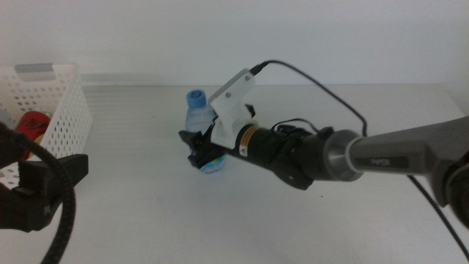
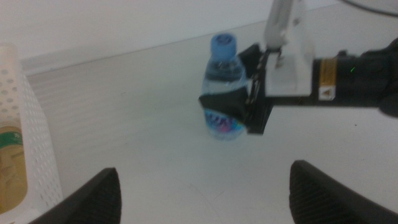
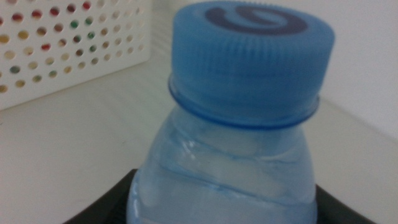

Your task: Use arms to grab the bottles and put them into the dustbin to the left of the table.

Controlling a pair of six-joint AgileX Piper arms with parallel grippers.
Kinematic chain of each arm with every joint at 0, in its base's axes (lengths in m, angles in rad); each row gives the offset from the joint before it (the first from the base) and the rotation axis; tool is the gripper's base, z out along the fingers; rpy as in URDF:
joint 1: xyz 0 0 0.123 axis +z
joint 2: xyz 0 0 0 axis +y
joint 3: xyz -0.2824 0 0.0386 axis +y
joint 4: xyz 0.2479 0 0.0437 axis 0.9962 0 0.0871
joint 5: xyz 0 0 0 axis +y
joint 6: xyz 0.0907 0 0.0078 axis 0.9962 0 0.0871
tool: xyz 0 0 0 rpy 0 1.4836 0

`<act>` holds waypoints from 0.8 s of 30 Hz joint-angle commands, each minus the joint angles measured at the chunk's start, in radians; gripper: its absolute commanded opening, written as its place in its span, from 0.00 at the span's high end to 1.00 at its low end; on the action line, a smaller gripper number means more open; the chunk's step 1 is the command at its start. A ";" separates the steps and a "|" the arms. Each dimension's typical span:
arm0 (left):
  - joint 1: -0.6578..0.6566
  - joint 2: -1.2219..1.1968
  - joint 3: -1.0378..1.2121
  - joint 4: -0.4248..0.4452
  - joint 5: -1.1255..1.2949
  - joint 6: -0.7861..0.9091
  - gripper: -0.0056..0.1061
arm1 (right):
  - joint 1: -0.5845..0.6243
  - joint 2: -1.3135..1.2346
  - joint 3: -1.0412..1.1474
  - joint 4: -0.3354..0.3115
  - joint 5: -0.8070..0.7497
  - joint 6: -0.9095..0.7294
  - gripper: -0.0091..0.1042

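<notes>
Water bottle (image 1: 199, 117) clamped tilted just above table (image 1: 146, 198) by right gripper (image 1: 199, 150).
Dustbin (image 1: 69, 110) set well left of bottle, red can (image 1: 31, 125) held inside; left gripper (image 2: 205, 193) spread apart near dustbin.

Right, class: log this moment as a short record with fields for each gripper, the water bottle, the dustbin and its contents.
right gripper: jaws closed around the water bottle at its lower body
water bottle: tilted just above the table, blue cap on
left gripper: open, waiting near the dustbin
dustbin: at the table's left, holds a red can; a yellow item shows in the left wrist view
</notes>
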 commanded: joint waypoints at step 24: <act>-0.005 0.002 -0.028 -0.013 -0.070 -0.016 0.18 | -0.012 -0.299 0.277 0.001 -0.124 0.049 0.29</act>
